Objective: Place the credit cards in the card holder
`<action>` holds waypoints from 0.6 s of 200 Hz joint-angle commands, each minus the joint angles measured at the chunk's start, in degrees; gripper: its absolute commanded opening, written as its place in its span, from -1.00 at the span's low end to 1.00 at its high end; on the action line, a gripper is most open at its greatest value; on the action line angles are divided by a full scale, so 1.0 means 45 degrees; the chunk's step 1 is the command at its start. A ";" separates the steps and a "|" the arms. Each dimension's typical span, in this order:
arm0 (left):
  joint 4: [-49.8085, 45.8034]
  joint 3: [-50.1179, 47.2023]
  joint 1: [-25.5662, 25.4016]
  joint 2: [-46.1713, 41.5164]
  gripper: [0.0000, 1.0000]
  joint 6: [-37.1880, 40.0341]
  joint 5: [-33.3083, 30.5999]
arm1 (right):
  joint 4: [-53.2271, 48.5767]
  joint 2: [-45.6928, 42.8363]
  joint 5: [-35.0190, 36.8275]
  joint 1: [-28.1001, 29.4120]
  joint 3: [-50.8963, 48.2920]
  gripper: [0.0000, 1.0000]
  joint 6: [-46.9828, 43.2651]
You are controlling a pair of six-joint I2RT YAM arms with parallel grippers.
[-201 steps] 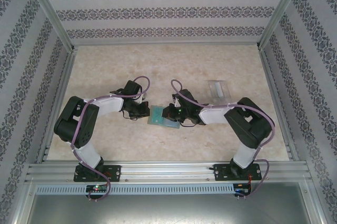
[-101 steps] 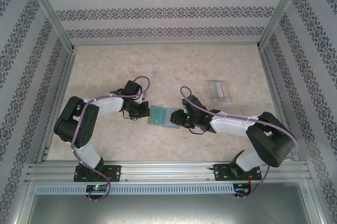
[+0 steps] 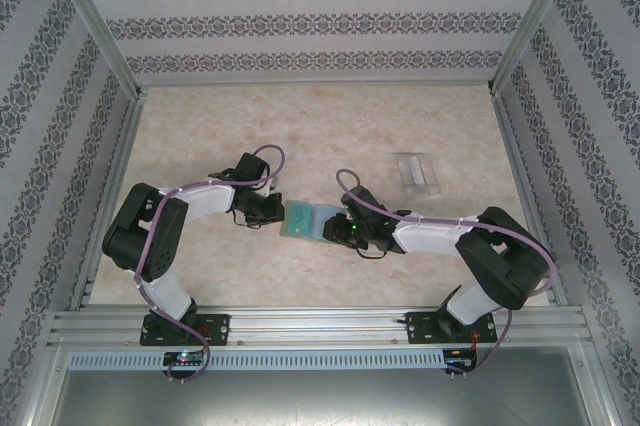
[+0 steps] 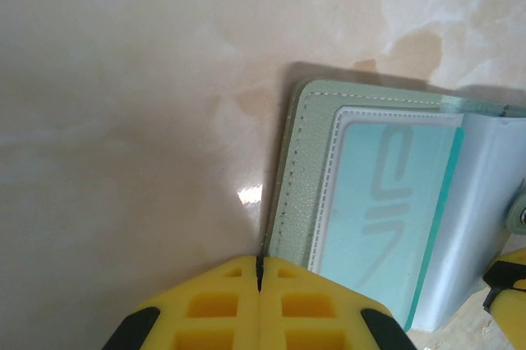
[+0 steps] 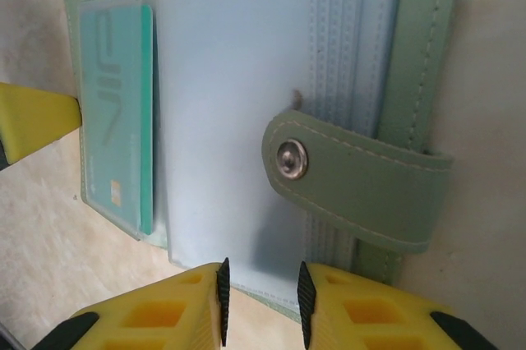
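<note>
With left gripper [image 4: 259, 274] jaws pressed together at the edge of the card holder [image 5: 362, 194] and right gripper [image 5: 260, 301] jaws narrowly apart over its sleeves [image 5: 234, 71], we risk shoving it sideways.

The open card holder [image 5: 353, 181] holds a teal card [image 5: 115, 120], jaws slightly parted at its edge.

The sage-green folding card holder [image 3: 300, 218] lies open near the middle of the beige marbled tabletop [image 3: 300, 126]. It sits between the left gripper [image 3: 280, 215], which touches its left edge, and the right gripper [image 3: 330, 229] at its right edge. A teal plastic card [image 5: 111, 120] sits in its left pocket. The pale rectangular credit cards [image 3: 416, 172] lie well apart, behind and to the right, near the right edge.
</note>
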 commanded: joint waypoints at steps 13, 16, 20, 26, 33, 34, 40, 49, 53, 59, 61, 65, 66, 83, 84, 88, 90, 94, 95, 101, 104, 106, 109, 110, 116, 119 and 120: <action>0.0138 -0.0263 0.0040 0.0162 -1.00 -0.0092 -0.0146 | -0.0145 0.0212 0.0075 0.0132 0.0283 -0.47 -0.0005; 0.0148 -0.0269 0.0030 0.0162 -1.00 -0.0083 -0.0136 | -0.0166 0.0192 0.0075 0.0129 0.0307 -0.48 -0.0030; 0.0159 -0.0274 0.0039 0.0180 -1.00 -0.0082 -0.0135 | -0.0190 0.0180 0.0087 0.0135 0.0339 -0.49 -0.0078; 0.0175 -0.0246 0.0040 0.0215 -1.00 -0.0063 -0.0147 | -0.0253 0.0175 0.0113 0.0130 0.0385 -0.49 -0.0151; 0.0158 -0.0237 0.0030 0.0255 -1.00 -0.0043 -0.0131 | -0.0311 0.0190 0.0181 0.0128 0.0427 -0.49 -0.0228; 0.0154 -0.0237 0.0035 0.0267 -1.00 -0.0033 -0.0123 | -0.0315 0.0190 0.0187 0.0137 0.0438 -0.49 -0.0228; 0.0138 -0.0217 0.0024 0.0312 -1.00 -0.0033 -0.0095 | -0.0338 0.0258 0.0192 0.0141 0.0478 -0.49 -0.0254; 0.0178 -0.0215 0.0025 0.0335 -1.00 -0.0060 -0.0048 | -0.0295 0.0332 0.0147 0.0131 0.0536 -0.48 -0.0249; 0.0206 -0.0226 0.0039 0.0335 -1.00 -0.0080 -0.0023 | -0.0266 0.0374 0.0116 0.0142 0.0547 -0.48 -0.0266; 0.0297 -0.0239 0.0024 0.0338 -1.00 -0.0106 -0.0019 | -0.0191 0.0449 0.0067 0.0134 0.0576 -0.47 -0.0256; 0.0313 -0.0256 0.0022 0.0338 -1.00 -0.0117 -0.0003 | -0.0170 0.0484 0.0049 0.0128 0.0584 -0.47 -0.0250; 0.0342 -0.0259 0.0029 0.0348 -1.00 -0.0121 -0.0001 | -0.0119 0.0542 0.0020 0.0139 0.0589 -0.46 -0.0248; 0.0333 -0.0258 0.0035 0.0353 -1.00 -0.0121 0.0001 | -0.0112 0.0551 0.0009 0.0142 0.0607 -0.46 -0.0238; 0.0279 -0.0236 0.0030 0.0406 -1.00 -0.0081 0.0002 | 0.0024 0.0782 -0.0069 0.0142 0.0754 -0.44 -0.0238; 0.0282 -0.0246 0.0035 0.0401 -1.00 -0.0081 0.0012 | 0.0028 0.0789 -0.0075 0.0134 0.0768 -0.44 -0.0233; 0.0282 -0.0238 0.0040 0.0382 -1.00 -0.0083 0.0003 | 0.0032 0.0828 -0.0077 0.0129 0.0796 -0.44 -0.0224; 0.0285 -0.0237 0.0025 0.0378 -1.00 -0.0082 0.0007 | 0.0047 0.0832 -0.0095 0.0137 0.0814 -0.44 -0.0223; 0.0298 -0.0265 0.0035 0.0360 -1.00 -0.0082 0.0014 | 0.0050 0.0872 -0.0082 0.0129 0.0853 -0.44 -0.0210; 0.0302 -0.0270 0.0028 0.0359 -1.00 -0.0092 0.0018 | 0.0051 0.0872 -0.0081 0.0138 0.0857 -0.44 -0.0209; 0.0331 -0.0275 0.0038 0.0336 -1.00 -0.0101 0.0006 | 0.0062 0.0890 -0.0066 0.0127 0.0894 -0.44 -0.0205; 0.0343 -0.0309 0.0030 0.0321 -1.00 -0.0116 0.0010 | 0.0070 0.0907 -0.0074 0.0141 0.0915 -0.44 -0.0221; 0.0344 -0.0303 0.0033 0.0319 -1.00 -0.0105 0.0014 | 0.0071 0.0911 -0.0079 0.0130 0.0918 -0.44 -0.0227; 0.0354 -0.0296 0.0039 0.0333 -1.00 -0.0102 0.0008 | 0.0062 0.0912 -0.0076 0.0129 0.0950 -0.44 -0.0238; 0.0350 -0.0305 0.0040 0.0336 -1.00 -0.0101 0.0005 | 0.0067 0.0922 -0.0078 0.0128 0.0954 -0.44 -0.0243; 0.0345 -0.0310 0.0040 0.0338 -1.00 -0.0092 -0.0003 | 0.0071 0.0932 -0.0075 0.0128 0.1004 -0.44 -0.0285; 0.0345 -0.0289 0.0025 0.0353 -1.00 -0.0088 0.0001 | 0.0062 0.0941 -0.0080 0.0129 0.1029 -0.44 -0.0311; 0.0345 -0.0292 0.0023 0.0355 -1.00 -0.0085 -0.0008 | 0.0062 0.0941 -0.0080 0.0129 0.1029 -0.44 -0.0311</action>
